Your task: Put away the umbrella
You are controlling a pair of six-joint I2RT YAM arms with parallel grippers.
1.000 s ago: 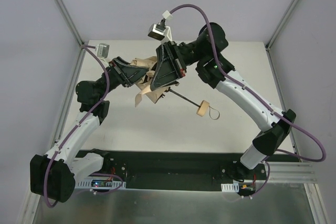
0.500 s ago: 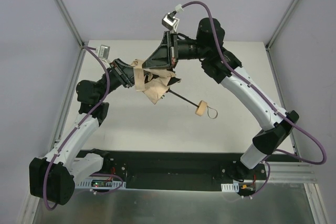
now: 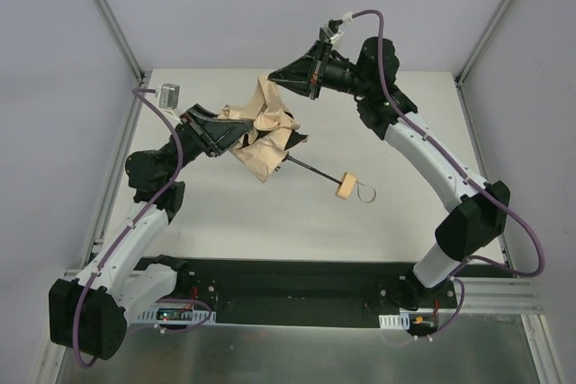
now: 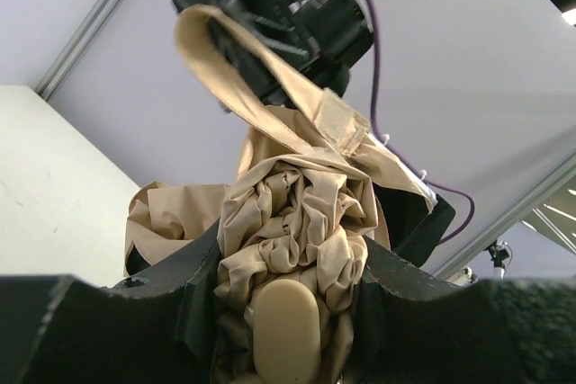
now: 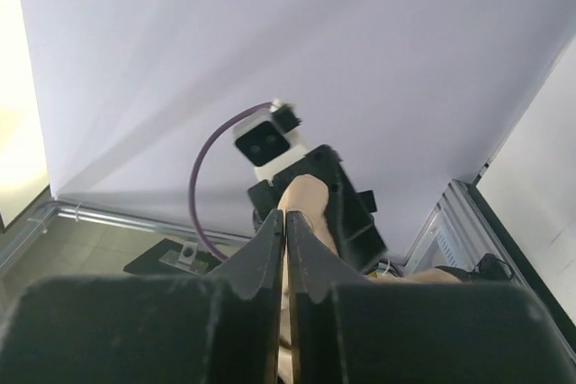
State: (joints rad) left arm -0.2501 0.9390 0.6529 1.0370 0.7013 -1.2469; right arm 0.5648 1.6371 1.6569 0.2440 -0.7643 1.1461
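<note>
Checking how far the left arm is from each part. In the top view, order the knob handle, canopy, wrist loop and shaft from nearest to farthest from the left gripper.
1. Canopy, bunched between the left gripper's fingers.
2. Shaft, running right of the canopy.
3. Knob handle, at the shaft's end.
4. Wrist loop, just beyond the handle.

Left arm extends forward with the elbow bent. Right arm arches high and points left. Left end effector (image 3: 238,136) and right end effector (image 3: 272,79) each clamp the umbrella (image 3: 261,159).
</note>
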